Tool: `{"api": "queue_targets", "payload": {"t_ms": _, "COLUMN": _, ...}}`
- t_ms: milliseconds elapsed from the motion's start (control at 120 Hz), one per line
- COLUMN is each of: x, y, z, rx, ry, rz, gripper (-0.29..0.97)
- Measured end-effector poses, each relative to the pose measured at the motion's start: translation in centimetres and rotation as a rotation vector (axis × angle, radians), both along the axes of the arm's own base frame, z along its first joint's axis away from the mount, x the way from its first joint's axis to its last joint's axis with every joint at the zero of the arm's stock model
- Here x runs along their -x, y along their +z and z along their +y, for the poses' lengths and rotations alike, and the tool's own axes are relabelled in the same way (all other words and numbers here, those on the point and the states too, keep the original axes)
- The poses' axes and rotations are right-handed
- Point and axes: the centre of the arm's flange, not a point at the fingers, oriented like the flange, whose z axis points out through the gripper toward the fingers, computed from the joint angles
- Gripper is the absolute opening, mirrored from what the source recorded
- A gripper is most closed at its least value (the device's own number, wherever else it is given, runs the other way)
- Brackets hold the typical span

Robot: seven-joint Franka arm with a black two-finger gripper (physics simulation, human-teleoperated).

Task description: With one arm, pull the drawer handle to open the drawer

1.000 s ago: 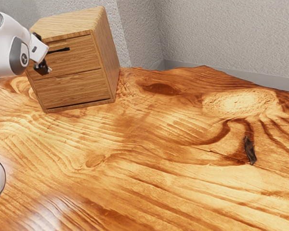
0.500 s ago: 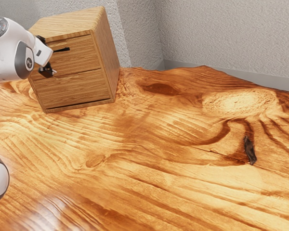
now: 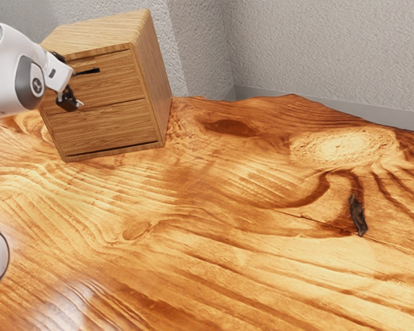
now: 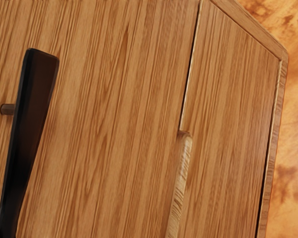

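Wood-grain table [image 3: 262,227]; wooden drawer cabinet [image 3: 117,127] at its far corner, ext. view's left, by the wall. Top drawer [image 3: 110,86] w/ black handle [image 3: 90,71]. Gripper [image 3: 70,103] in front of that drawer, just below handle; jaw state: can't tell.

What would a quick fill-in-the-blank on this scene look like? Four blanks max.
1. The cabinet holds drawers, ___ in all.
2. The handle is ___ in colour.
3. The handle is on the ___ of the drawers.
4. The cabinet stands on a table made of ___.

Missing words: two; black; upper; wood.
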Motion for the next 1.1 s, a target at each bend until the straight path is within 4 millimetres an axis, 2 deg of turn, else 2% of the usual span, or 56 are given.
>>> {"api": "queue_targets", "payload": {"t_ms": 108, "x": 0.2, "y": 0.3, "z": -0.2, "rx": 0.030, "ry": -0.004, "rz": -0.005, "gripper": 0.68}}
{"api": "queue_targets", "payload": {"t_ms": 217, "x": 0.7, "y": 1.4, "z": -0.2, "rx": 0.030, "ry": 0.000, "rz": -0.015, "gripper": 0.68}}
{"api": "queue_targets", "payload": {"t_ms": 367, "x": 1.5, "y": 1.6, "z": 1.1, "rx": 0.017, "ry": 0.020, "rz": -0.014, "gripper": 0.68}}
{"api": "queue_targets", "payload": {"t_ms": 450, "x": 1.4, "y": 1.3, "z": 1.4, "rx": 0.008, "ry": 0.020, "rz": -0.018, "gripper": 0.68}}
{"api": "queue_targets", "payload": {"t_ms": 583, "x": 0.5, "y": 1.6, "z": 0.3, "rx": -0.036, "ry": -0.012, "rz": -0.015, "gripper": 0.68}}
{"api": "queue_targets", "payload": {"t_ms": 800, "x": 0.1, "y": 0.3, "z": 0.7, "rx": -0.083, "ry": -0.033, "rz": 0.013, "gripper": 0.68}}
{"api": "queue_targets", "payload": {"t_ms": 1100, "x": -0.1, "y": -0.4, "z": 0.9, "rx": -0.106, "ry": -0.050, "rz": 0.019, "gripper": 0.71}}
